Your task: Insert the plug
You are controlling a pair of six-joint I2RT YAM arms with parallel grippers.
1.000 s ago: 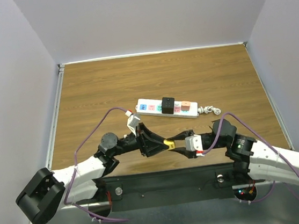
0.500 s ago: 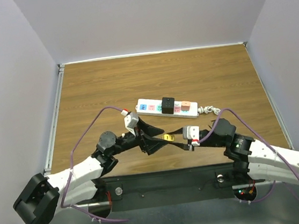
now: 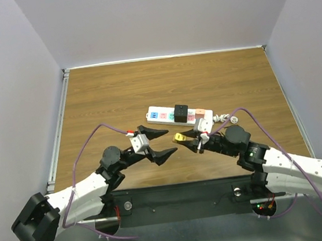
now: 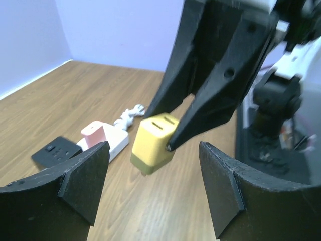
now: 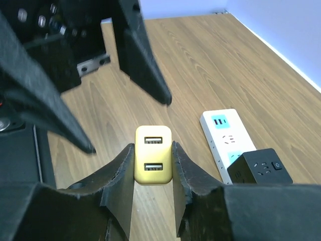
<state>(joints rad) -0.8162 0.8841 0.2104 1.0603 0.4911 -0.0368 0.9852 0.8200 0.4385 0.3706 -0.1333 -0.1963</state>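
The plug [image 3: 180, 137] is a yellow two-port USB charger hanging above the wood. My right gripper [image 3: 184, 138] is shut on its sides, and in the right wrist view the plug [image 5: 153, 161] sits squeezed between the right gripper's [image 5: 153, 147] two fingers, ports facing the camera. My left gripper [image 3: 165, 143] stands open just left of it with nothing held. In the left wrist view the plug [image 4: 153, 143] floats beyond the left gripper's [image 4: 153, 148] spread jaws. The white power strip [image 3: 156, 116] lies just behind, also visible from the right wrist [image 5: 223, 135].
A black adapter [image 3: 181, 112] and a pink plug [image 3: 201, 114] sit in the strip, and its coiled white cord [image 3: 225, 118] lies at the right end. Purple cables loop over both arms. The wooden table [image 3: 145, 81] is walled on three sides.
My left gripper opened, let go of the yellow plug and moved slightly toward the back of the table. The right gripper closed on the plug and carried it up toward the strip.
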